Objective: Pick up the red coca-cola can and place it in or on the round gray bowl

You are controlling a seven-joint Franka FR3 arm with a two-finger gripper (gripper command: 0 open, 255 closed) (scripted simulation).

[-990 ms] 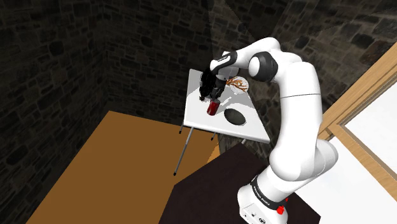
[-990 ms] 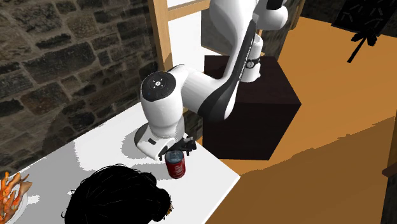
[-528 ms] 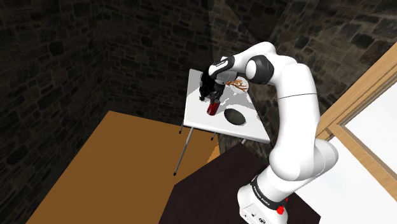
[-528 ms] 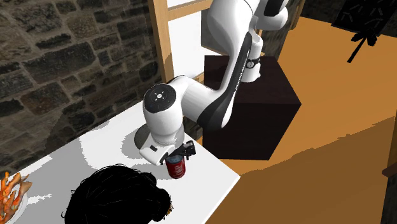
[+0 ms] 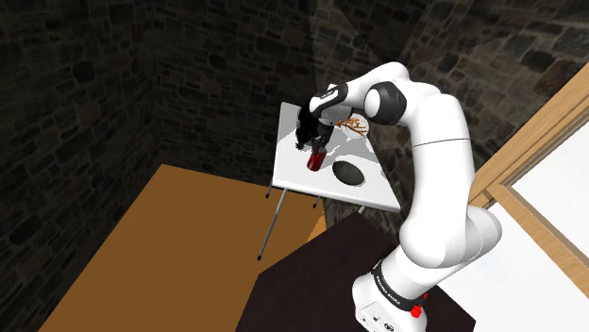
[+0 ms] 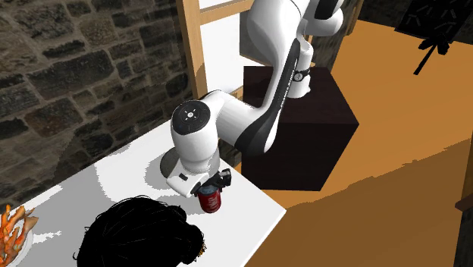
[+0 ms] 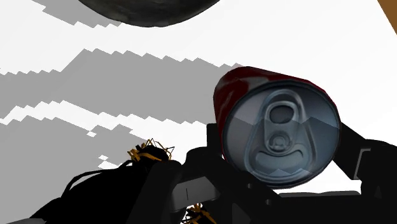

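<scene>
- While the black tangle (image 5: 305,127) sits furthest to the shoulder view's left on the white table (image 5: 376,189), it's no part of the job. It's just clutter for the arm (image 5: 439,141) to steer clear of.
- Next over is the red can (image 5: 314,163), standing upright on the table and pretty close to its edge.
- The gripper (image 7: 280,156) sits right over the can's top. In the wrist view the black fingers (image 7: 356,162) look pressed against the can on both sides, parted only by the can's own width, so it's got a hold on it.
- In the second exterior view the can's base seems to rest on the table, so this reads as the grab step: grip made, lift not yet done.
- Just to the right of the can is the round grey bowl (image 5: 347,173), near it but not touching, with nothing in it as far as anyone can tell.
- The next move probably calls for a straight lift high enough to clear the bowl's rim. After that comes a short carry over to the bowl, a gentle lower and opening the fingers, keeping the can upright the whole way.
- Behind the bowl there's a plate (image 5: 351,124) with something orange on it, which looks well out of that short path.
</scene>
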